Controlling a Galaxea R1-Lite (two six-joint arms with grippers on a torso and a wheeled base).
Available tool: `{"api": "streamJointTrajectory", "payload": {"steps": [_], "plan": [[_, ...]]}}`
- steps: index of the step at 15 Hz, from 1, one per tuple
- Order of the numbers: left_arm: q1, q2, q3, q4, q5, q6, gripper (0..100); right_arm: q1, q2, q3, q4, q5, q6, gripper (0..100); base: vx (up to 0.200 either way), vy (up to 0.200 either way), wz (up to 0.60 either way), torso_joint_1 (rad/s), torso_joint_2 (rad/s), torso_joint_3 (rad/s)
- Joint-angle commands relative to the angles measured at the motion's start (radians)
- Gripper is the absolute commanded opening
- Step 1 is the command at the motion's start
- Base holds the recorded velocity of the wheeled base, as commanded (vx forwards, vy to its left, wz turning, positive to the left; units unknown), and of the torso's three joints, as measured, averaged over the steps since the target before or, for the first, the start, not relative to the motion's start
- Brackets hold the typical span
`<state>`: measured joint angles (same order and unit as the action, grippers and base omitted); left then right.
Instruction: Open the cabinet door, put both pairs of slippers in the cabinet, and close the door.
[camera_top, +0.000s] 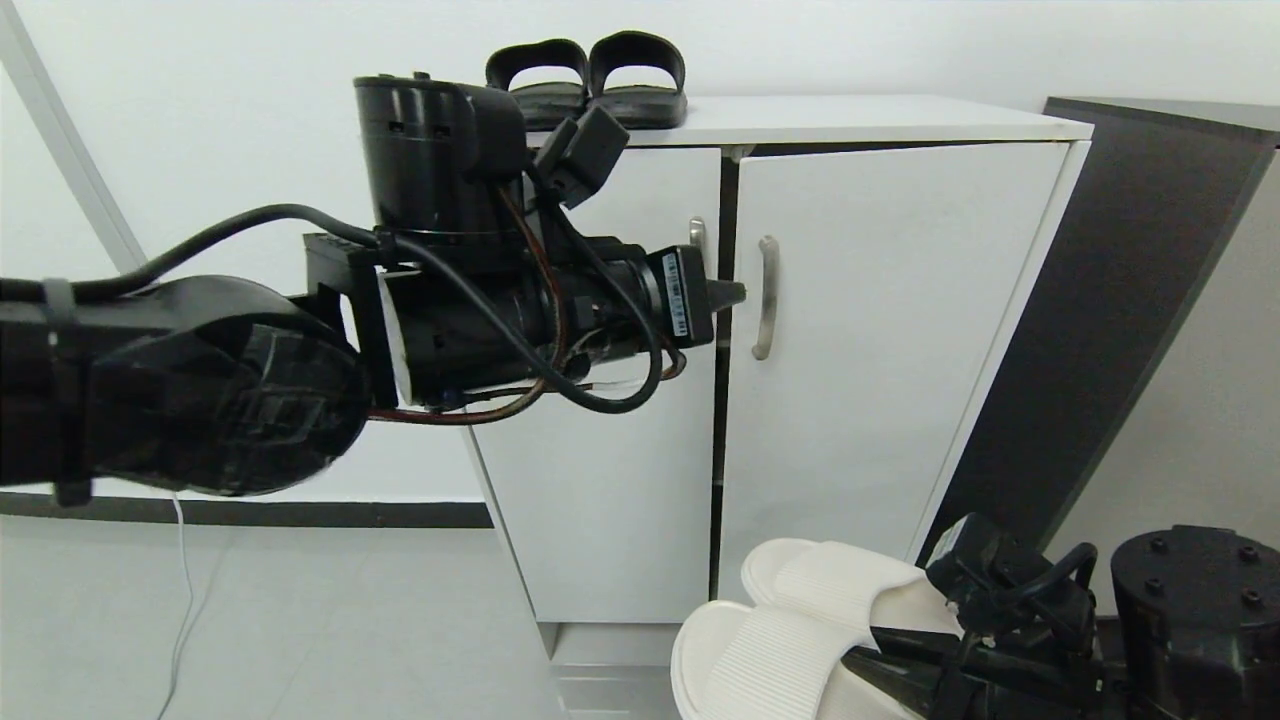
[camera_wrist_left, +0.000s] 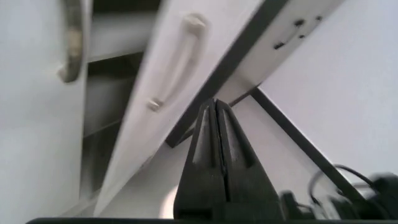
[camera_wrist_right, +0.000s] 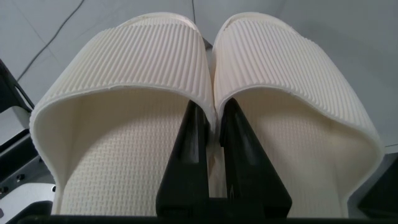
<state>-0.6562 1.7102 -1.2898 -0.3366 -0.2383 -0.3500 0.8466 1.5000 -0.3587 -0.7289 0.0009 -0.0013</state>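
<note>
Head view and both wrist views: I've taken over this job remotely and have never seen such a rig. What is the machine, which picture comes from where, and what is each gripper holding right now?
It is a two-armed robot with a pincer gripper on each arm. The wide picture comes from a camera on its head, looking at a white cabinet. The other two come from cameras on the wrists, each looking along its own gripper's fingers. The left gripper is shut and empty. Its tip is at the gap between the two doors, next to the handle of the right door, which looks slightly ajar. The right gripper, low in front of the cabinet, pinches the inner sides of the white slippers together. The black slippers sit on the cabinet's top.
</note>
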Motion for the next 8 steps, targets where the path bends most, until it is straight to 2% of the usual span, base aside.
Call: {"api": "streamJointTrajectory", "payload": {"steps": [1, 3, 6, 8], "plan": [[0.038, -0.043, 0.017, -0.005, -0.007, -0.001, 0, 0.002, -0.004, 0.000, 0.000, -0.002, 0.000, 0, 0.000, 0.000, 0.00, 0.000, 0.00, 0.000], [0.081, 0.012, -0.028, -0.005, -0.035, -0.006, 0, 0.003, -0.006, 0.000, 0.000, -0.002, 0.000, 0, 0.000, 0.000, 0.00, 0.000, 0.00, 0.000], [0.119, 0.101, -0.123, -0.005, -0.041, -0.070, 0, 0.003, -0.006, 0.000, 0.000, -0.004, 0.000, 0, 0.000, 0.000, 0.00, 0.000, 0.00, 0.000], [0.121, 0.126, -0.163, -0.005, -0.050, -0.076, 0, 0.003, -0.004, -0.002, -0.001, -0.004, 0.000, 0, 0.000, 0.000, 0.00, 0.000, 0.00, 0.000]]}}
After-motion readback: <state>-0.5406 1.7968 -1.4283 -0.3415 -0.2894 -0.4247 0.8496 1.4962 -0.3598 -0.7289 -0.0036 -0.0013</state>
